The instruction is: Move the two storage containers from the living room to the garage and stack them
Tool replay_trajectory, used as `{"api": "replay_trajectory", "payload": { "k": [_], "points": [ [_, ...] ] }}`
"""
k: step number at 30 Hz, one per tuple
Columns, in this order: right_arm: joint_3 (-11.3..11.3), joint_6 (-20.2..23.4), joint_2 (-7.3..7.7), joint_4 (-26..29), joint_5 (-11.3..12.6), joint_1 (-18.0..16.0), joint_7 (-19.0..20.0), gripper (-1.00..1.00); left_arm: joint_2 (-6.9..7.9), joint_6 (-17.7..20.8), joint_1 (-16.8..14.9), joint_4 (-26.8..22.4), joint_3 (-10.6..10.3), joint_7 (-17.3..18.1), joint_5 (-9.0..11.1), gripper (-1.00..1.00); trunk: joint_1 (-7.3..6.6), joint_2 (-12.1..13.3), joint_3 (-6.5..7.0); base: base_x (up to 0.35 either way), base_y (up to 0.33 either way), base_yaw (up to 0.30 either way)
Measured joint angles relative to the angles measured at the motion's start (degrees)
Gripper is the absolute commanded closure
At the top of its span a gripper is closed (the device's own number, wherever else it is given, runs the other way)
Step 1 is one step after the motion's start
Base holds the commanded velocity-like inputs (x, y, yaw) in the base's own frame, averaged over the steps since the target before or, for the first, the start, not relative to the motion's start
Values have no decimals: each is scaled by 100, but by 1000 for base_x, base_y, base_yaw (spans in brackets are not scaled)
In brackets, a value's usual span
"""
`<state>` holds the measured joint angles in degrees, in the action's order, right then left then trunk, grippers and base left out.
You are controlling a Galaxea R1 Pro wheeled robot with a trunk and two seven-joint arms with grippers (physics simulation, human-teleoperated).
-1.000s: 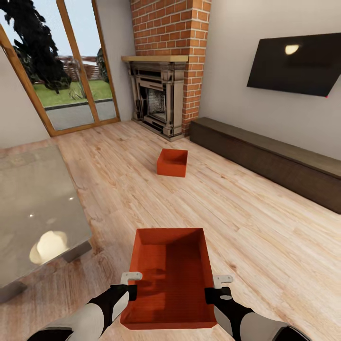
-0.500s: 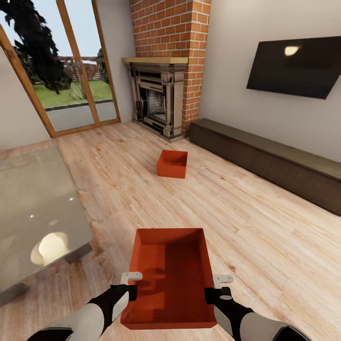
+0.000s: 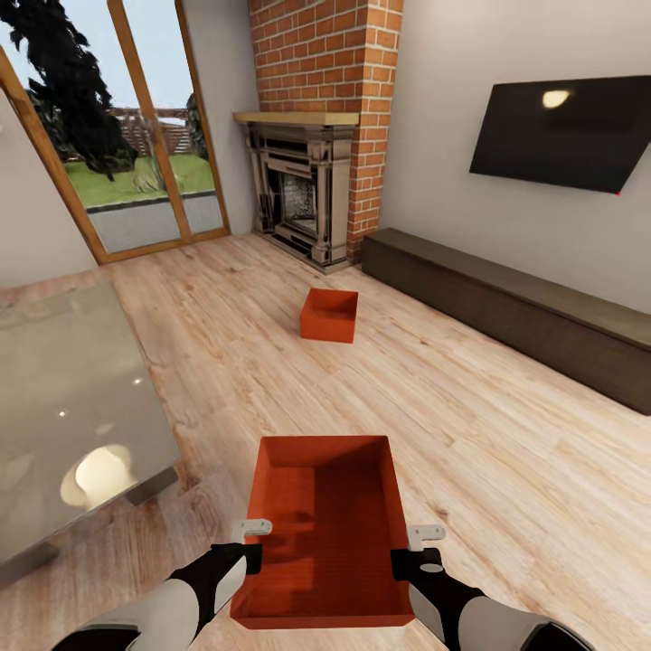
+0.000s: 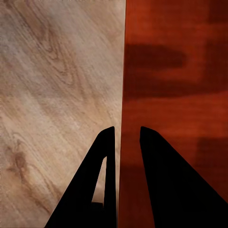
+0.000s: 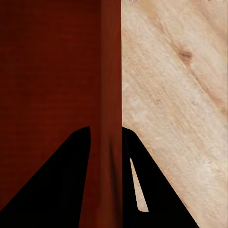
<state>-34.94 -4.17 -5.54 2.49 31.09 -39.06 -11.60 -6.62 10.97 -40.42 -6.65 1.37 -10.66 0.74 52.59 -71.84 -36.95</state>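
Nothing had moved except a slight camera shift. Both jaws gripped the near tub's (image 3: 321, 533) side walls. Thin walls could slip if either grip loosened.

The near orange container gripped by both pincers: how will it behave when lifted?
The near container is open and empty, so probably light. Its thin walls may flex where the left pincer and right pincer straddle them. Held on opposite sides, it should stay level; uneven lifting could tilt it.
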Motion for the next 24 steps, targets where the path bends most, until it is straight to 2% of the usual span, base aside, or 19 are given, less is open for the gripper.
{"api": "replay_trajectory", "payload": {
  "k": [24],
  "points": [
    [3, 0, -1, 1, -3, 0, -1, 100, 1, 0, -1, 1, -2, 2, 1, 100, -527, 963, 431, 0, 0, 0]
  ]
}}
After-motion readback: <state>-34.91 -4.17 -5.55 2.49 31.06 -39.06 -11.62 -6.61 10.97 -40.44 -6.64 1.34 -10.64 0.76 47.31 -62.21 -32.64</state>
